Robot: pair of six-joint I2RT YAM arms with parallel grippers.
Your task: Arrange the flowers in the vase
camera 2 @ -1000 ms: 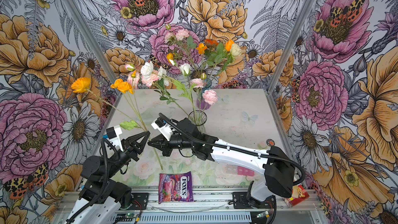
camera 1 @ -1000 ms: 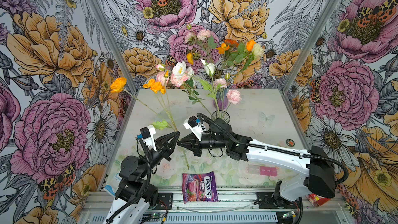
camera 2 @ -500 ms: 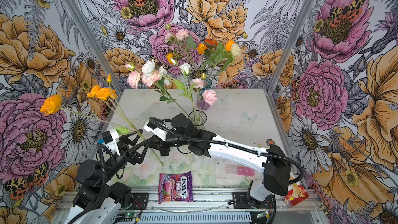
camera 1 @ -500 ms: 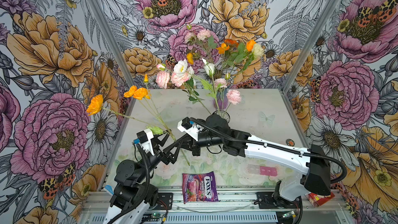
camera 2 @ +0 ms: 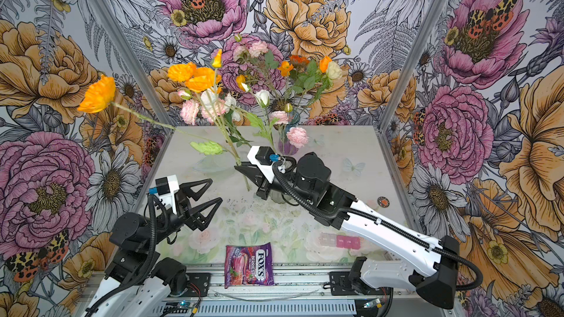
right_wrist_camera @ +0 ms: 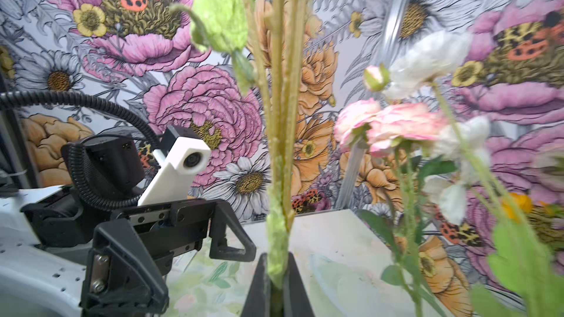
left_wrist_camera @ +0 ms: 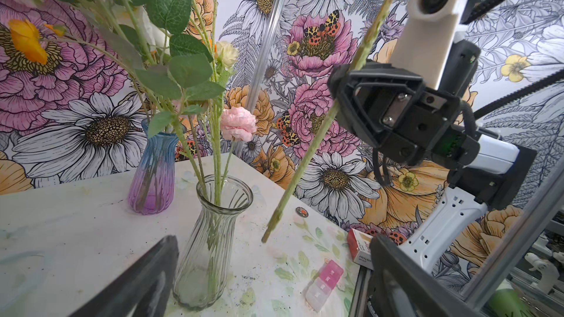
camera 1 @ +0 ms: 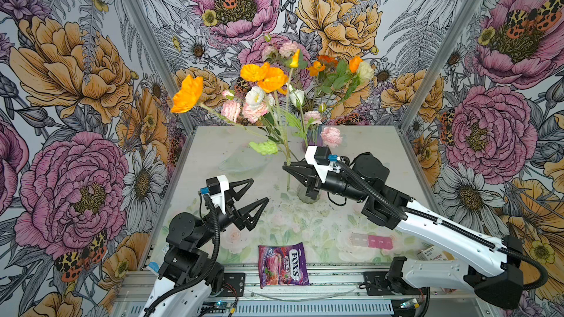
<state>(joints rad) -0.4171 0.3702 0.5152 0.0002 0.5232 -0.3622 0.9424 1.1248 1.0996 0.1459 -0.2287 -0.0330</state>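
Note:
My right gripper (camera 1: pixel 287 166) (right_wrist_camera: pixel 276 257) is shut on the green stem (left_wrist_camera: pixel 308 160) of an orange poppy sprig (camera 1: pixel 264 76), which stands nearly upright. The stem's lower end hangs above the table, beside the clear glass vase (left_wrist_camera: pixel 213 239) (camera 1: pixel 308 195) and outside its mouth. That vase holds pink and white flowers (camera 1: pixel 253 102). More flowers (camera 1: pixel 335 71) stand in a blue-purple vase (left_wrist_camera: pixel 155 172) at the back. Toward the front left, my left gripper (camera 1: pixel 259 190) (camera 2: pixel 215 190) is open and empty, apart from the stem.
A Fox's candy bag (camera 1: pixel 282 265) lies at the front edge. A pink pill box (camera 1: pixel 370 240) and a small carton (left_wrist_camera: pixel 361 243) sit at the front right. A faint flat mark shows on the table top left of the vase. Printed walls enclose the table (camera 1: pixel 366 147).
My left gripper opened and let go of the poppy stem. The right gripper carried the sprig up and to the right, from leaning left to nearly upright beside the clear vase.

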